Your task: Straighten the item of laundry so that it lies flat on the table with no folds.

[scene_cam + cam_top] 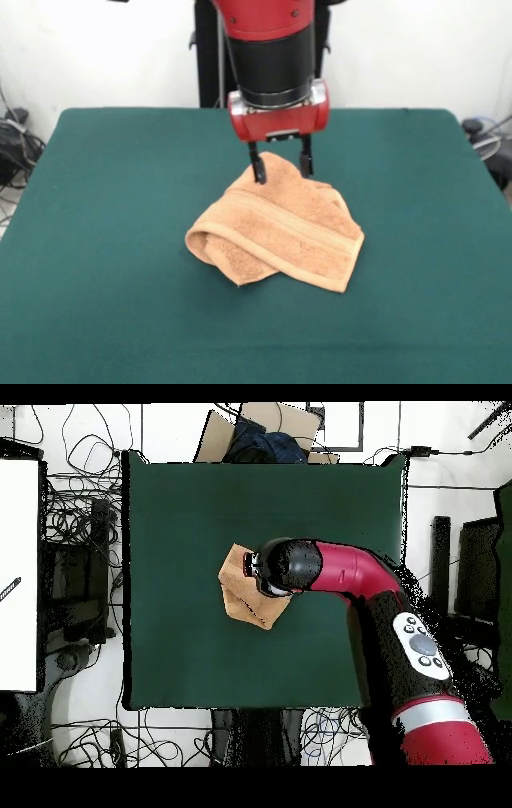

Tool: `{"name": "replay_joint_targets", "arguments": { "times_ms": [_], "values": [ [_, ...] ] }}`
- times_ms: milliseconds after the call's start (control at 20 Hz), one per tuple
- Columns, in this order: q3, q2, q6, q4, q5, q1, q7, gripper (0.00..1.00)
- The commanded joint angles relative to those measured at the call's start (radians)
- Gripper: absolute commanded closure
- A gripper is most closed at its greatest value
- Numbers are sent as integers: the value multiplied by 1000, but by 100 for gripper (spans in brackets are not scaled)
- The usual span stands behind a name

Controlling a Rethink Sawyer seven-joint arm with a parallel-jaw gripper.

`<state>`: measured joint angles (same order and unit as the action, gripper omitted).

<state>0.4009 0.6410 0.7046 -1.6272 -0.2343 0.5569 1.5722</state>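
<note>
The item of laundry (280,232), a peach-orange terry towel, lies folded over itself near the middle of the green table (104,240), with a rolled fold at its front left and a woven band across the top layer. My gripper (282,169) hangs open high above the towel, its two black fingers (258,168) well clear of the cloth. From overhead, the arm covers much of the towel (240,589), and the gripper itself is hidden under the wrist.
Cables and equipment ring the table (180,504) on the floor. A cardboard box (262,429) sits beyond the table's far edge in the overhead view. Green cloth extends widely around the towel on all sides.
</note>
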Motion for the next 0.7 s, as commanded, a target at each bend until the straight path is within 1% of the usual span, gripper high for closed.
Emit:
{"name": "replay_joint_targets", "arguments": {
  "times_ms": [50, 200, 400, 700],
  "values": [
    [32, -56, 10, -82, -81, 35, -93, 0],
    [34, -55, -13, -102, -95, 47, -89, 0],
    [30, -47, -55, -134, -114, 48, -54, 0],
    [34, -33, -80, -173, -121, 53, -12, 0]
  ]
}}
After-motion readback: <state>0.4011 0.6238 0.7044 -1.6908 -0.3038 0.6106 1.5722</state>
